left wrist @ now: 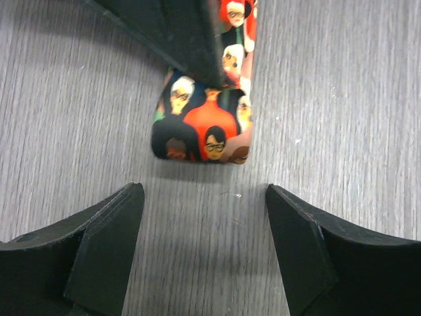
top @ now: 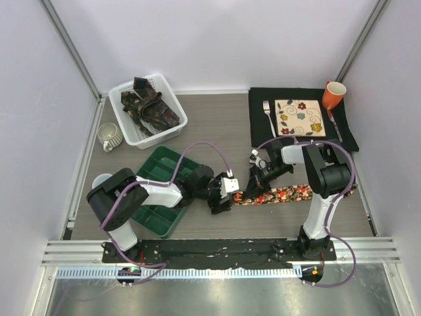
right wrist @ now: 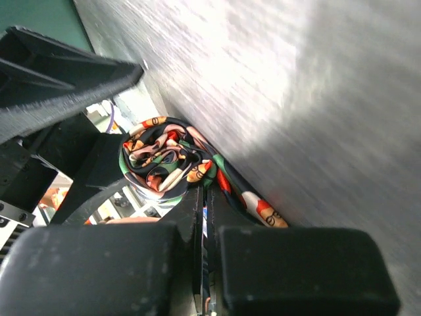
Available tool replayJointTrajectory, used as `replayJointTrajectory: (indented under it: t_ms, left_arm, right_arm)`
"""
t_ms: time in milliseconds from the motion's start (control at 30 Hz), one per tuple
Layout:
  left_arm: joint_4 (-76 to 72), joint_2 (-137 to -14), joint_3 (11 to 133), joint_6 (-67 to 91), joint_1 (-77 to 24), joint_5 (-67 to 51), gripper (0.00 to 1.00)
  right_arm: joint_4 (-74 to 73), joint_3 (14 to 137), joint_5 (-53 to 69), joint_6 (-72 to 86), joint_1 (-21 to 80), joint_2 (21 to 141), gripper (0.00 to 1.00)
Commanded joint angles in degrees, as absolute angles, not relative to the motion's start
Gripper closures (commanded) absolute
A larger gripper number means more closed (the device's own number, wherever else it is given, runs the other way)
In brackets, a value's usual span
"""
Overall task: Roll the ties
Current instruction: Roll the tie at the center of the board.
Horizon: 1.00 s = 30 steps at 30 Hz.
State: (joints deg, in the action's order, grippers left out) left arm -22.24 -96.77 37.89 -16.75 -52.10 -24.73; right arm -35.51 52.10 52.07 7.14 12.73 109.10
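One red-orange tie (top: 296, 193) lay stretched along the bench (top: 217, 125) in the lower middle of the overhead view. Its left end sat between the left gripper (top: 220, 196) and the right gripper (top: 258, 172), and several darker ties (top: 152, 108) were heaped in a white basket (top: 117, 93) at upper left. From the left wrist, the coiled end (left wrist: 200, 128) sat in the upper middle of the frame, printed with cartoon faces in glasses, with a dark finger of the other arm lying across it from the top. The left fingers (left wrist: 105, 250) stood wide apart at the lower corners, touching nothing. From the right wrist, the coil showed at centre left as a loose, soft spiral. The right fingers (right wrist: 302, 276) stood nearly together, only a thin slit between them, with their tips at the coil and apparently nipping the fabric. Judged from this, the cloth was light, limp and probably slick, so the roll would likely spring open if let go. The best hold looked to be across the coil's flat sides, squeezing the layers together. No brand, label or writing could be read in any view.
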Motion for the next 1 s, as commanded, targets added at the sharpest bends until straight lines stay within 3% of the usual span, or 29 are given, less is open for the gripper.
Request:
replayJointTrajectory:
  t_ms: [0, 433, 567, 667, 733, 800, 900, 967]
  left_arm:
    - [-26.0, -98.4, 38.3, -17.4, -52.5, -26.5, 0.20]
    - [-33.5, -105.2, 40.5, -16.4, -52.4, -26.3, 0.28]
    - [-31.7, -105.5, 40.3, -19.2, -52.4, -27.9, 0.43]
    - [-27.9, -104.9, 41.0, -20.9, -52.5, -28.4, 0.59]
    - [-25.2, -104.3, 41.7, -21.1, -52.5, -27.5, 0.72]
    - [-19.5, -103.4, 42.7, -21.5, -52.5, -25.9, 0.81]
    - [-13.4, -102.2, 43.3, -21.7, -52.6, -23.5, 0.85]
    - [-9.7, -102.1, 43.9, -21.6, -52.6, -22.5, 0.87]
  right_arm:
    - [-35.8, 54.4, 42.9, 5.5, 13.2, 113.3, 0.99]
    - [-32.6, 55.4, 45.1, 4.5, 15.7, 116.9, 0.99]
    - [-33.4, 56.6, 45.8, 3.8, 15.8, 118.3, 0.99]
    - [-34.0, 57.1, 46.5, 3.3, 16.2, 118.7, 0.99]
    - [-34.5, 57.6, 47.0, 2.9, 16.4, 117.4, 0.92]
    - [-35.4, 57.6, 47.3, 2.3, 16.3, 115.6, 0.79]
    - [-37.5, 57.7, 48.5, 1.7, 15.6, 110.6, 0.61]
    - [-39.0, 57.6, 49.7, 0.8, 14.7, 106.9, 0.57]
